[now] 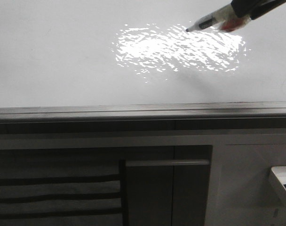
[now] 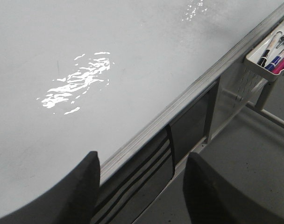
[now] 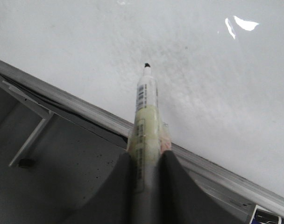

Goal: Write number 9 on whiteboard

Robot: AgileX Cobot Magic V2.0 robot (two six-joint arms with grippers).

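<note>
The whiteboard (image 1: pixel 63 61) fills the upper front view, glossy white with a rippled glare patch. No number 9 shows on it in any view. My right gripper (image 1: pixel 237 16) comes in from the top right, shut on a white marker pen (image 1: pixel 206 22); the black tip points left at the edge of the glare. In the right wrist view the marker pen (image 3: pixel 145 112) sticks out between the fingers (image 3: pixel 121 186) of the right gripper (image 3: pixel 144 161), over the whiteboard (image 3: pixel 202 70). My left gripper (image 2: pixel 142 182) is open and holds nothing, by the whiteboard (image 2: pixel 62 46) edge.
A grey metal edge strip (image 1: pixel 143 112) runs along the board's lower side, with dark grey cabinet fronts (image 1: pixel 86 188) below. A small tray (image 2: pixel 268 53) holding several markers hangs at the board's edge; its corner (image 1: pixel 282 181) shows at lower right.
</note>
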